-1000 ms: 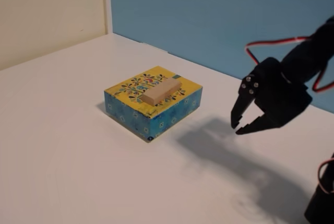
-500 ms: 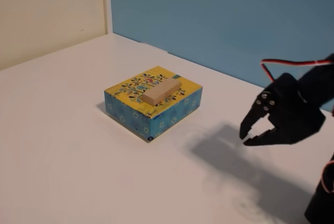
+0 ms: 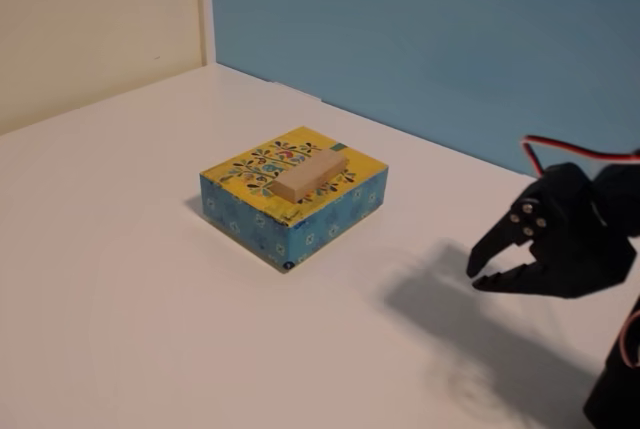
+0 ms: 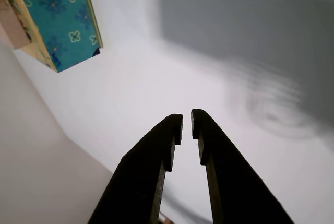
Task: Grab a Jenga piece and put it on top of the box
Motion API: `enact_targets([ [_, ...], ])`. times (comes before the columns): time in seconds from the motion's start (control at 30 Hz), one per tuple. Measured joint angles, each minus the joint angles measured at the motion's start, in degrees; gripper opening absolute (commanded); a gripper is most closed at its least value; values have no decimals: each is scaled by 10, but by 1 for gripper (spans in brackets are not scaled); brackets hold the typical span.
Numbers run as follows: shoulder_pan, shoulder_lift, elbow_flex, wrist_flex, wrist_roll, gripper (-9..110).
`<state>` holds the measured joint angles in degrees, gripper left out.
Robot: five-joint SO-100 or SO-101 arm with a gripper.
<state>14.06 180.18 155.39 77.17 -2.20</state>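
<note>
The pale wooden Jenga piece lies flat on the yellow floral top of the box, roughly centred. In the wrist view the box's blue patterned side shows at the top left, with an end of the Jenga piece at the frame's edge. My black gripper hangs above the table well to the right of the box in the fixed view, pointing towards it. Its jaws are nearly together and hold nothing, with only a thin slit between the tips in the wrist view.
The box stands on a white table. A blue wall and a cream wall close off the back. The gripper casts a shadow on the table. Red wires run off the arm.
</note>
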Motion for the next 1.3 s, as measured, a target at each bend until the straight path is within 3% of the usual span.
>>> enact_targets([
  [1.3,7,47,70,9,-32,0],
])
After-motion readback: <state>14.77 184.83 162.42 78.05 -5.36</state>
